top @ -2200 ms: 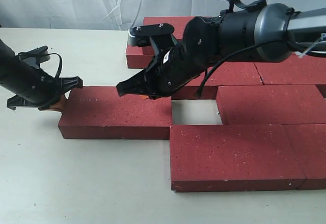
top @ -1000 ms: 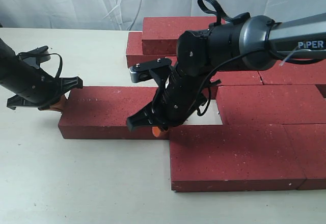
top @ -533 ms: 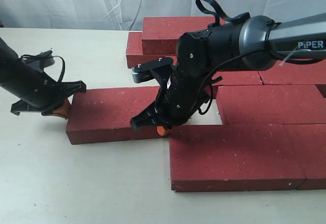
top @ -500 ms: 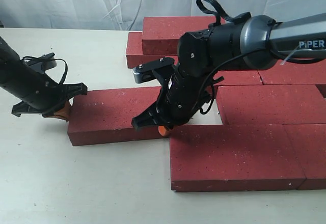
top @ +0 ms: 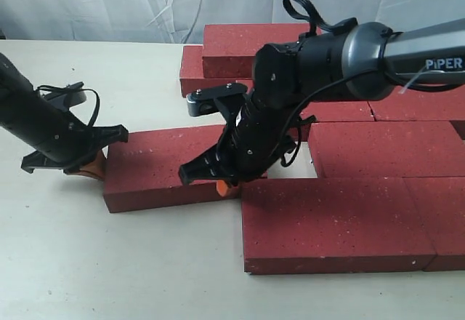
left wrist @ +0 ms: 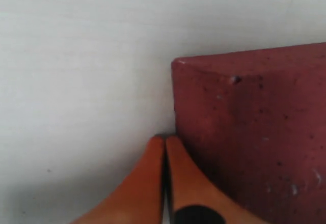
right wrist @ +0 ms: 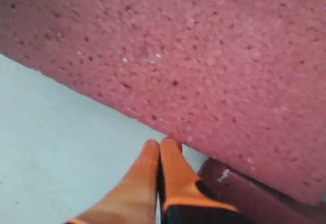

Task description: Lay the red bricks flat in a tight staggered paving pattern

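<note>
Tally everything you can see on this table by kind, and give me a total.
Red bricks: 8 in view; more may be hidden
Robot arms: 2, left arm and right arm
Total: 10

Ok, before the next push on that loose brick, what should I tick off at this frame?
1. Left gripper shut, tips at the loose brick's end face: ok.
2. Right gripper shut, tips at that brick's near edge: ok.
3. Loose brick lying flat on the table: ok.
4. Loose brick square with the front-row brick: not ok, it sits skewed.
5. Gap to the neighbour brick on the right closed: not ok, bare table shows between them.
</note>
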Controlling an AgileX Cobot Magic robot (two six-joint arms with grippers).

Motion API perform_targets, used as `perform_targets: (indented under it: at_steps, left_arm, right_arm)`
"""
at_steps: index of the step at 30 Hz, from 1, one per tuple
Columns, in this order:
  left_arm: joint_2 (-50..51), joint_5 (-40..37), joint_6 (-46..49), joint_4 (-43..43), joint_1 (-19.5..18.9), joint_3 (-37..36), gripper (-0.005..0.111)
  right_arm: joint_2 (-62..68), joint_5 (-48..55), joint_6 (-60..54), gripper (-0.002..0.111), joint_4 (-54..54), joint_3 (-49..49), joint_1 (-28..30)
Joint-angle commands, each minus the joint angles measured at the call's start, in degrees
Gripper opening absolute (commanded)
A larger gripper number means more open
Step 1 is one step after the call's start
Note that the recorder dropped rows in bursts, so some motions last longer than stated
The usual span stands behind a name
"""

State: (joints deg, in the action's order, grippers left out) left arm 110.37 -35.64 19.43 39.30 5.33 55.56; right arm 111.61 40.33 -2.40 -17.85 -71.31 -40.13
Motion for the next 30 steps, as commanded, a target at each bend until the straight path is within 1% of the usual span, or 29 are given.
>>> perform_targets:
  at_steps: [1,5,10,15,19,25,30]
  left_arm:
    - [0.3,0.0,4.1,4.2,0.5,-0.5,0.000]
    - [0.3,0.6,10.2,10.5,0.5,-0.5,0.000]
    - [0.3,3.3,11.6,13.1,0.5,-0.5,0.000]
    - [0.3,3.0,13.6,16.2,0.8,-0.5,0.000]
    - [0.3,3.7,13.9,16.6,2.7,-0.5,0.000]
    - [0.3,7.6,13.8,18.9,6.3,-0.5,0.000]
    - [0.3,9.6,14.0,19.5,8.6,-0.5,0.000]
  right_arm:
    - [-2.7,-1.8,-0.7,-0.001,-1.4,0.1,0.1]
    - [-5.2,-3.8,-0.6,-0.001,-0.3,0.1,0.1]
    - [-6.7,-5.0,-0.4,-0.001,-0.2,0.1,0.1]
    - [-6.7,-6.5,0.6,-0.001,0.7,0.1,0.1]
    - [-6.7,-6.7,1.2,-0.001,1.1,0.1,0.1]
    - [-6.7,-6.6,1.2,-0.001,1.1,0.1,0.1]
    - [-6.7,-6.5,1.2,-0.001,1.1,0.1,0.1]
